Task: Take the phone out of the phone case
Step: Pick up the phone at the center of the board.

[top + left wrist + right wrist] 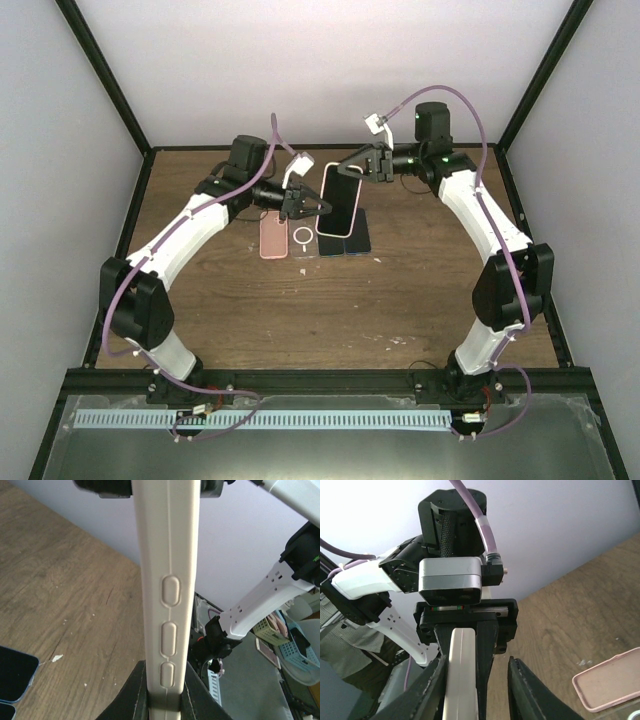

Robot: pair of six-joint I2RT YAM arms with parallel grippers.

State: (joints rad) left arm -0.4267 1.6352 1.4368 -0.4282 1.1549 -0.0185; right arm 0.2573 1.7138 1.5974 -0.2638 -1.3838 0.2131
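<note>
Clamping the lower end of the phone case [169, 580], the left gripper [306, 207] has its fingers [134, 694] closed tight against the case's front and back, holding it raised above the table [300, 300] with the phone [338, 198] seated inside, screen showing. The right gripper [353, 170] straddles the case's top end, but a sliver of table shows between one finger [527, 692] and the case, so I cannot tell whether it pinches or only sits around it. Below the case lie a pink case [272, 238], a clear case [304, 238] and dark phones [345, 246].
</note>
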